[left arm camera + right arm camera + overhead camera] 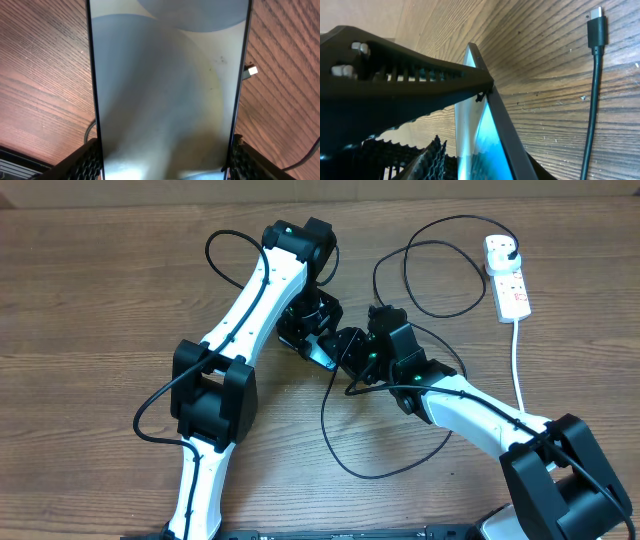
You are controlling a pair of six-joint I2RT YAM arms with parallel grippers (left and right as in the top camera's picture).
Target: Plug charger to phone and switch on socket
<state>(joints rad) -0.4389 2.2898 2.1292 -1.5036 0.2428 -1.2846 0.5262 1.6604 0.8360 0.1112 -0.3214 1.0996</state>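
"Was any writing legible anywhere?"

"None. The socket (511,288) carried a red-marked label, but it was too small to read."

"And the phone (165,100)?"

"Its screen showed only pale, blurred shapes, with no letters or numbers to make out."

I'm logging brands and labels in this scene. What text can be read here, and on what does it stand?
No text can be read in any view.
socket: red marks on its label, too small to read.
phone: the screen shows only blurred colour, no legible words.
charger: no marking visible on its connector.
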